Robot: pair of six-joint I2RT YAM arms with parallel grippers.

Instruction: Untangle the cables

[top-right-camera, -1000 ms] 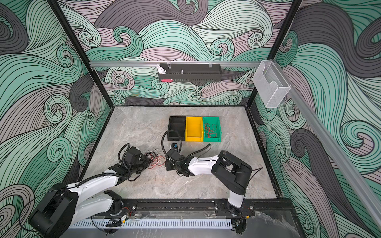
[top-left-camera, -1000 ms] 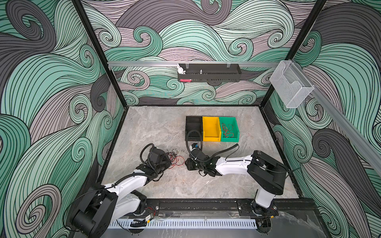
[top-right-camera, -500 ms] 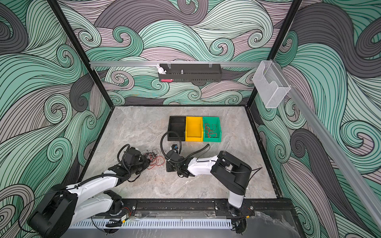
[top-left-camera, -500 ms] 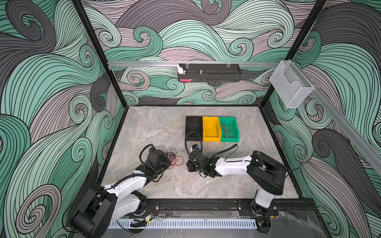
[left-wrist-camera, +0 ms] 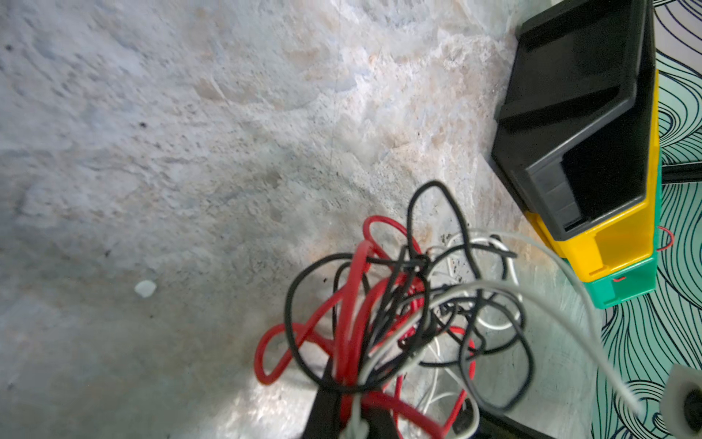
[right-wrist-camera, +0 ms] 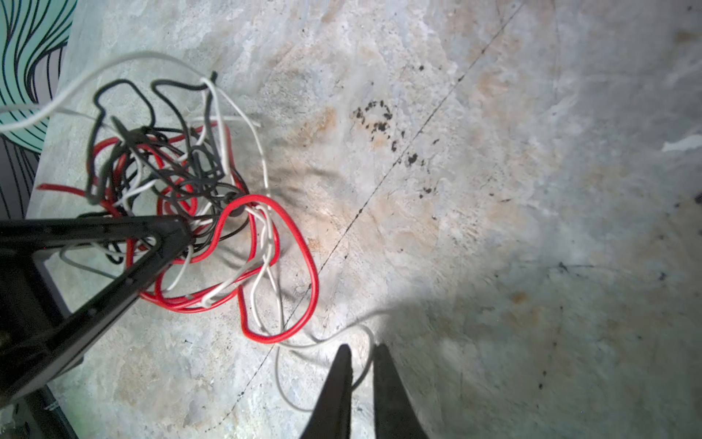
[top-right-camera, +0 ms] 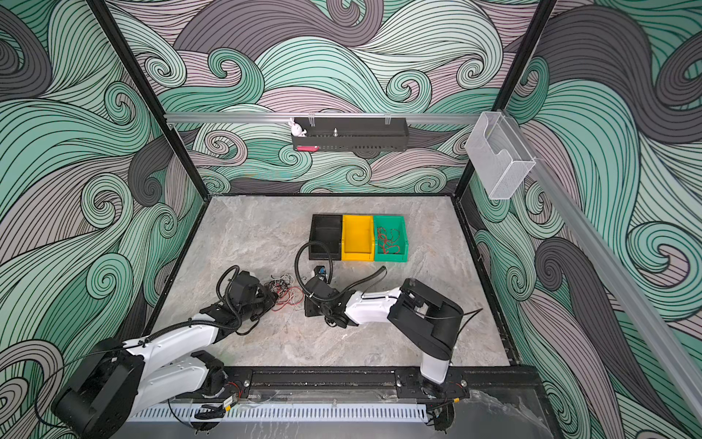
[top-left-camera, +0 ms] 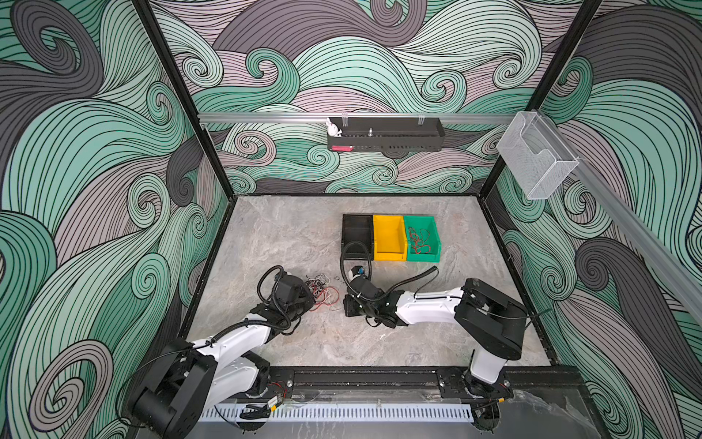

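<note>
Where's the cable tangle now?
In both top views the cable tangle lies left of centre on the table, between the left gripper and right gripper, in front of the black bin.

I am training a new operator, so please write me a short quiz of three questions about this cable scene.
1. True or false: the green bin holds some cables.
2. The left gripper is: A, open above the table; B, shut on the cable tangle; C, inside the black bin.
3. Fill in: the thin cable passing between the fingers of the right gripper is ____ in colour.
Key: 1 true; 2 B; 3 white.
</note>
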